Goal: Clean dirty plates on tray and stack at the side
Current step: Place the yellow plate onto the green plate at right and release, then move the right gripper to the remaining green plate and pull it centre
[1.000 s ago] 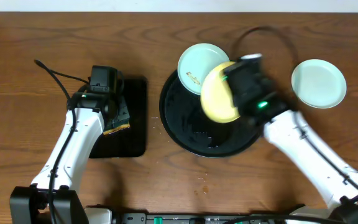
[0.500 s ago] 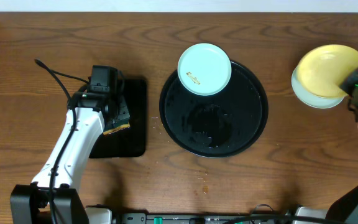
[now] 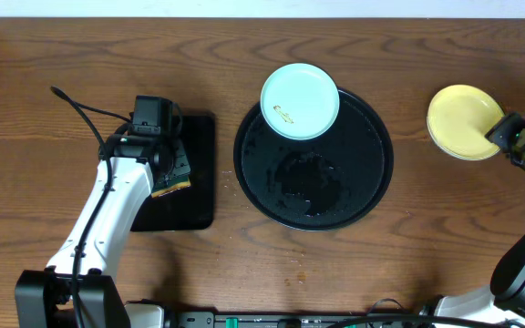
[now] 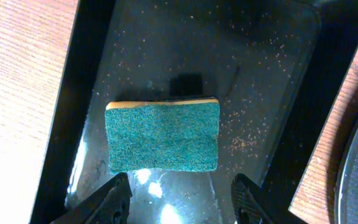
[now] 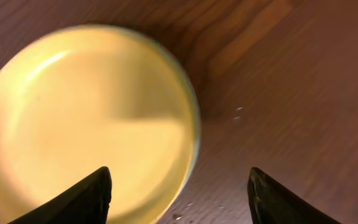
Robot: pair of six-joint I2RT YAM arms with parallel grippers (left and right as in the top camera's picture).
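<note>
The large round black tray is sitting in the middle of the wood-grain tabletop, its glossy floor showing wet patches near the centre. One pale aqua plate is resting at the tray's upper-left edge, overlapping the rim, and it is carrying a small brown-orange smear near its lower left. The pale yellow plate is lying well apart from the tray, off to the right on top of another pale aqua plate, face up. In the right wrist view a thin pale edge is running along its rim. The right gripper is hovering just beside that plate's right edge, its jaws standing wide apart and gripping nothing, with the plate's rim showing between the two dark fingertips. On the left, the smaller rectangular black tray is lying beside the round one, dusted with fine specks. A green scouring sponge with a yellow backing is lying flat on it. The left gripper is hanging over this tray with its jaws partly parted, about as wide as the sponge, which is lying just ahead of the fingertips, not clamped between them.
</note>
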